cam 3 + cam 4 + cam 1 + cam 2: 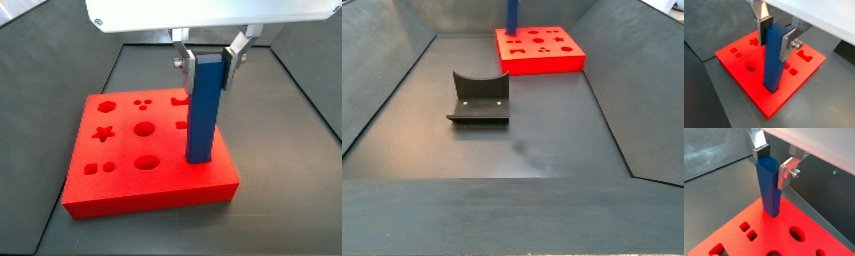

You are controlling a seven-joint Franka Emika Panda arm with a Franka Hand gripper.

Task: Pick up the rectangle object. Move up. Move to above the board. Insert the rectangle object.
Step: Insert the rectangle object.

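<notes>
The gripper (pixel 211 58), with its flat silver finger plates and dark pads, is at the top centre of a side view, and it is closed on the upper end of the rectangle object (pixel 203 110), a tall slim blue bar with smooth plain faces. In both wrist views the two fingers (pixel 765 26) press on opposite faces of the bar (pixel 769 185), so the jaws are narrow, only as wide as the bar. The bar stands upright, and its lower end is inside a hole in the top face of the board (pixel 120 170), a thick bright red square slab cut with a star, circles, squares and other shapes. In a wrist view the bar (pixel 775 60) enters the board (pixel 744 75) near one edge of the slab. In a side view the board (pixel 543 52) lies in the upper centre of the frame on the dark grey floor (pixel 502 150), and the blue bar (pixel 512 14) rises from its left part. The fixture (pixel 478 98), a dark L-shaped bracket on a base plate, stands in the middle left of that frame, well apart from the board.
</notes>
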